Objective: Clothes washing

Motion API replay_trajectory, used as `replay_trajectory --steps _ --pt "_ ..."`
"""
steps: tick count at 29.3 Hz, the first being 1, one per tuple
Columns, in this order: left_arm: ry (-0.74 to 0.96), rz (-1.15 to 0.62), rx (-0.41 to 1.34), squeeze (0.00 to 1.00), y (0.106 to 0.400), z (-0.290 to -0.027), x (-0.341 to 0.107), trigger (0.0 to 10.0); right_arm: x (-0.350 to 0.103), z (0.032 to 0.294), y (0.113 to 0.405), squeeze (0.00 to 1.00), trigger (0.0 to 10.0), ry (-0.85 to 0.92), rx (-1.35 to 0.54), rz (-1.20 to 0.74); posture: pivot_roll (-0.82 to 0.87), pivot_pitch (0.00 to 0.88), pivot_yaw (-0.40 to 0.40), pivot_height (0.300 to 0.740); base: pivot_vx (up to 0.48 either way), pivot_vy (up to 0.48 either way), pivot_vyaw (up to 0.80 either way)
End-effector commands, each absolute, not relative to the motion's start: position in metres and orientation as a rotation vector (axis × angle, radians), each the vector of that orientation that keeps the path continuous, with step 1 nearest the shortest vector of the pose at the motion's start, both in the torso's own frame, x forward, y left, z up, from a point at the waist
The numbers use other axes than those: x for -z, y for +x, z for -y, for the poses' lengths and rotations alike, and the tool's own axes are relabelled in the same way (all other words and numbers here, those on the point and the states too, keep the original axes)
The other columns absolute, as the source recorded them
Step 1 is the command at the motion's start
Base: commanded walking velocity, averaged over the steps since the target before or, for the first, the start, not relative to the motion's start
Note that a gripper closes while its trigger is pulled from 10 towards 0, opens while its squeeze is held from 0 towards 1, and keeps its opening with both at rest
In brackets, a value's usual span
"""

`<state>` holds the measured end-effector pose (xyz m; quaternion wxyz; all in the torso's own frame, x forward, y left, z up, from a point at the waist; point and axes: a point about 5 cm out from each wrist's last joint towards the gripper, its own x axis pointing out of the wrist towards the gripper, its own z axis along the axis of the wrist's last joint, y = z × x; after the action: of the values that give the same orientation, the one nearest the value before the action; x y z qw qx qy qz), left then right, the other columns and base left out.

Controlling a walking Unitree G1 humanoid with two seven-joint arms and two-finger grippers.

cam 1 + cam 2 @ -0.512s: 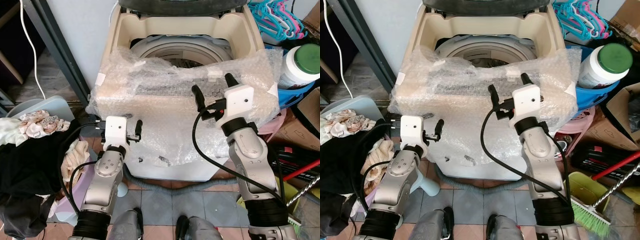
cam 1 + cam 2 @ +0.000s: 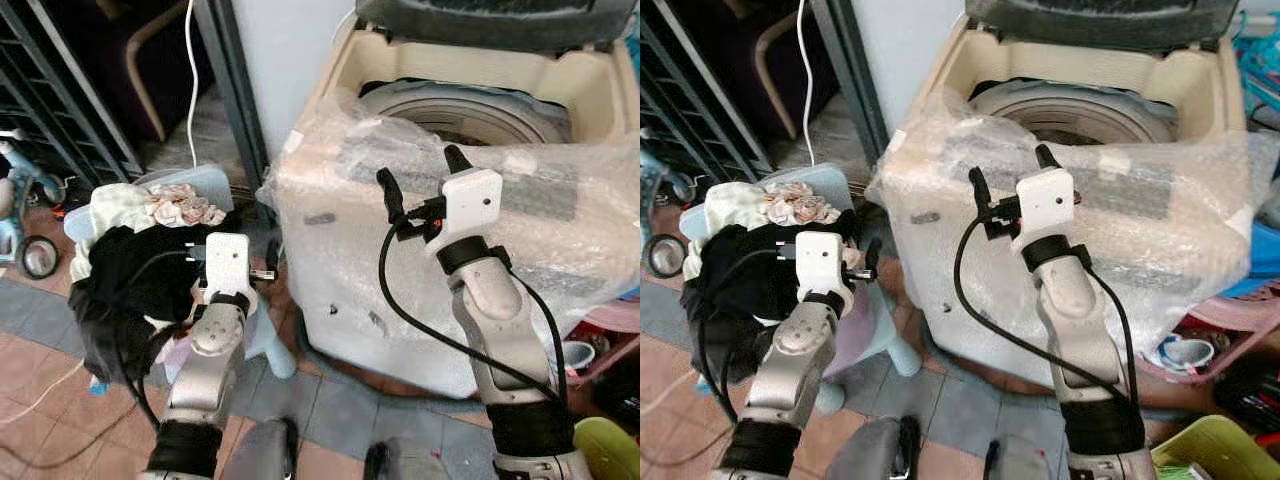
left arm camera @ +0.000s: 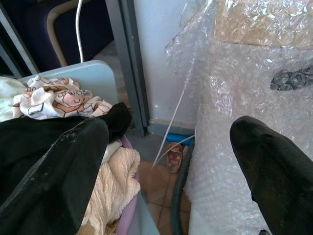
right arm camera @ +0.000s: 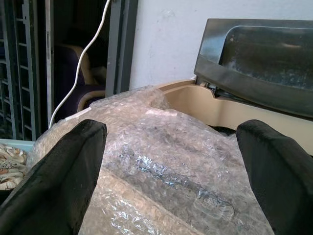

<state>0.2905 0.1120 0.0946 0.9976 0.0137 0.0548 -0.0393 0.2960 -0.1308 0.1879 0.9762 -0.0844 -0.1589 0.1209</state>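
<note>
Two pincers stand raised in front of the robot, both spread wide and holding nothing. Nearest, the left pincer [image 2: 250, 268] hovers low, just beside the heap of clothes [image 2: 125, 265], its fingers apart with a black garment [image 3: 44, 142] and a cream cloth [image 3: 115, 181] lying under one of them. The heap sits piled in a purple basket on a pale blue stool [image 2: 205, 183] to the robot's left, a printed white piece [image 2: 185, 208] on top.

Further out, the right pincer [image 2: 1012, 170] is held up against the bubble wrap [image 2: 560, 215] that covers the front of the washing machine [image 2: 420, 300]. Beyond it the drum [image 2: 470, 110] is open, lid [image 4: 259, 54] tilted back.

Judging from this, nothing is loaded yet. Risks: the left fingers could snag only the loose top layer and drag the heap out of the basket, and a carried garment could catch on the loose wrap at the rim rather than drop into the drum.
</note>
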Motion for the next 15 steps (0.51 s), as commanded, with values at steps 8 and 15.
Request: replay_trajectory --steps 8,15 --pt "0.029 -0.101 0.057 0.0 0.2896 -0.1175 -0.0957 10.0 -0.1891 0.1202 0.2947 1.0 10.0 -0.151 -0.269 0.326 -0.05 0.112 0.043 0.74 0.0 0.0 0.8" --pt "0.006 -0.1 0.021 0.0 0.2903 -0.1217 -0.0977 10.0 -0.1869 0.1158 0.2946 1.0 10.0 -0.141 -0.28 0.316 -0.05 0.126 0.044 0.74 0.0 0.172 0.8"
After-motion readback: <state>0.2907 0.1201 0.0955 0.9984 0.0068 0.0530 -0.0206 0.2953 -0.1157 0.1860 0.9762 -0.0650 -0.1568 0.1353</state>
